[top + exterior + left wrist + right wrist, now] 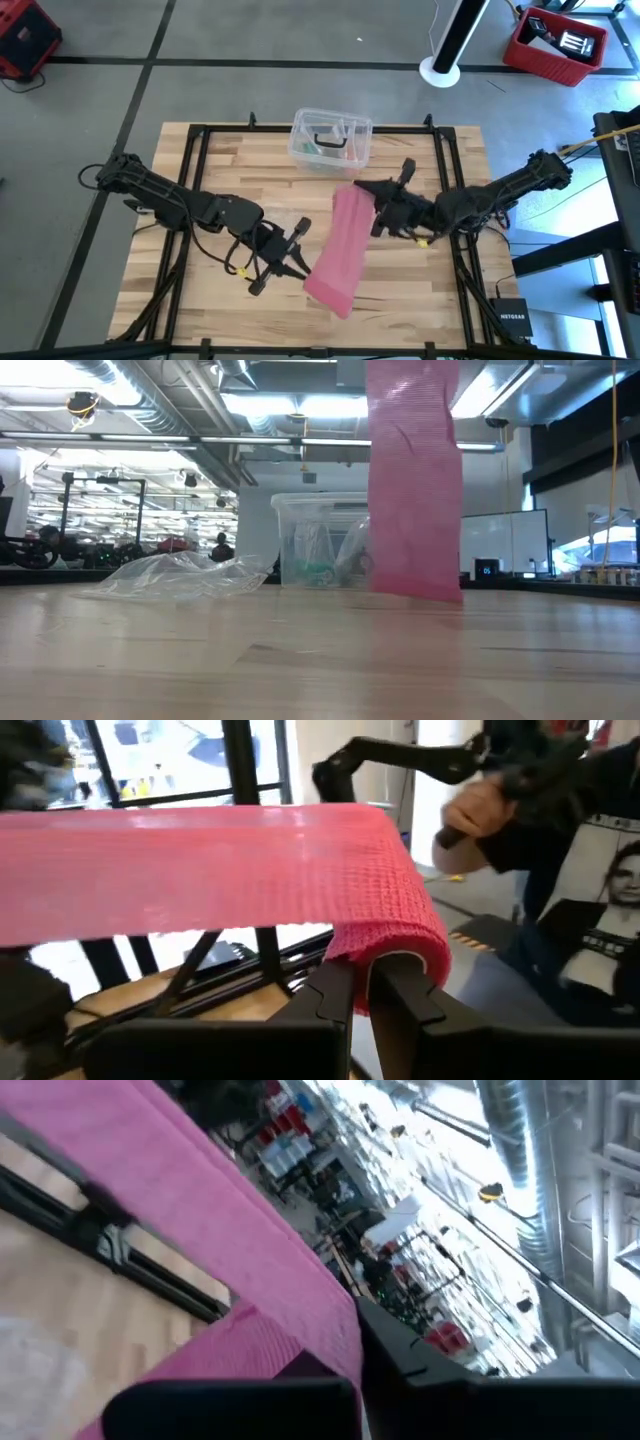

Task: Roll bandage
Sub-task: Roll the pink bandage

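Note:
The bandage [338,250] is a long pinkish-red band held in the air between my two grippers, slanting from the table's middle toward its near edge. My left gripper [300,262] is shut on its near end and my right gripper [372,205] is shut on its far end. In the left wrist view the bandage [200,870] runs flat and level away from my left gripper [366,995]. In the right wrist view the bandage [220,1210] leads off slantwise from my right gripper [345,1370]. The low view shows the bandage [415,480] as a wide band coming down from the top edge, with no gripper in sight. My left gripper pinches the bandage's near end [395,945] between its two fingers, which lie level. The cloth folds over the fingertips there and runs off sideways as a flat, fairly taut band, clear of the table. My right gripper is shut on the bandage's far end [290,1345], where the cloth is folded beside the dark finger [410,1365]. The gripper's own body hides the exact spot. From there the band leads away drawn straight, lifted clear of the table.
A clear plastic box [332,140] with small items stands at the table's far middle. A crumpled clear wrapper [180,575] lies on the table beside the box [320,540]. A person's hand [480,805] shows beyond the table. A red crate [555,45] sits on the floor.

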